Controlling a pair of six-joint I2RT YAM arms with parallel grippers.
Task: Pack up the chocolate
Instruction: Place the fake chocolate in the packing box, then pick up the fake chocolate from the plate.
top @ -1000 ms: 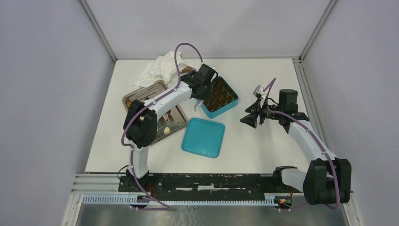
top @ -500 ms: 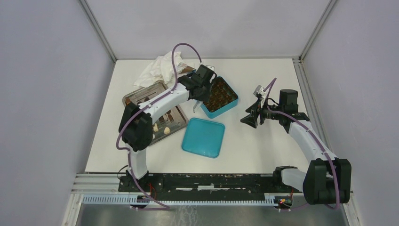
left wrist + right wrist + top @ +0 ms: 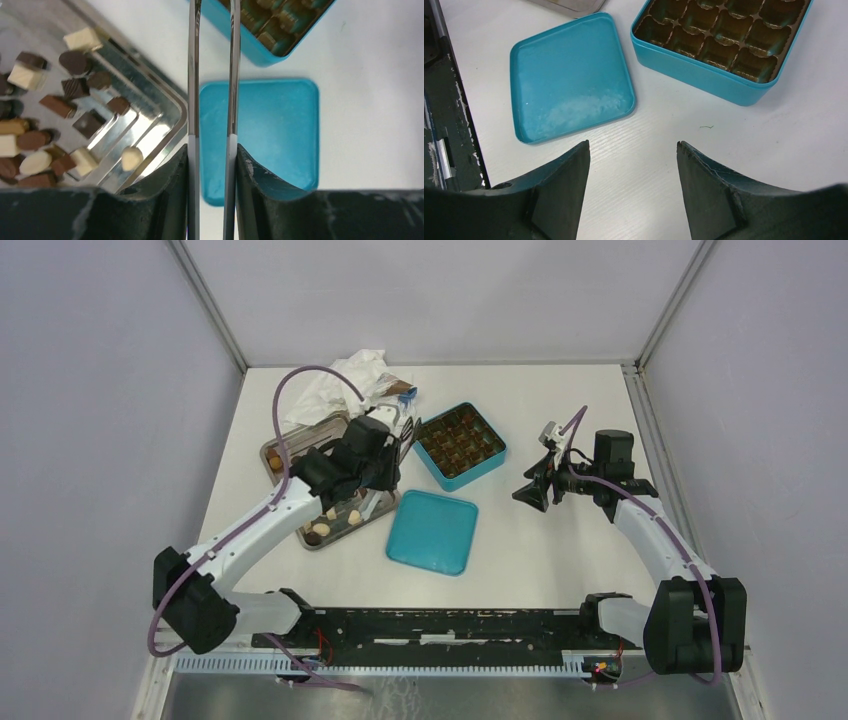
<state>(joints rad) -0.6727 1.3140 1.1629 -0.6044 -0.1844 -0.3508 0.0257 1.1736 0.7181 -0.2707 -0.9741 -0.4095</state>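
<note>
White-shelled left arm (image 3: 262, 525) and right arm (image 3: 655, 540), black joint housings (image 3: 690, 622).
Purple cables (image 3: 312, 368) are routed along both; scuffed black wedge-shaped fingers (image 3: 556, 200) are noted.

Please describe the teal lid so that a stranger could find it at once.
On the white table, look just right of the metal tray. The teal lid is the flat, shallow square in front; the teal box behind it is deeper, with brown compartments.

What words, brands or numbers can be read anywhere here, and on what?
None can be read.
The teal box, its lid, the metal tray and the tweezers show no lettering.
The small packet beside the crumpled paper is too blurred to tell.
</note>
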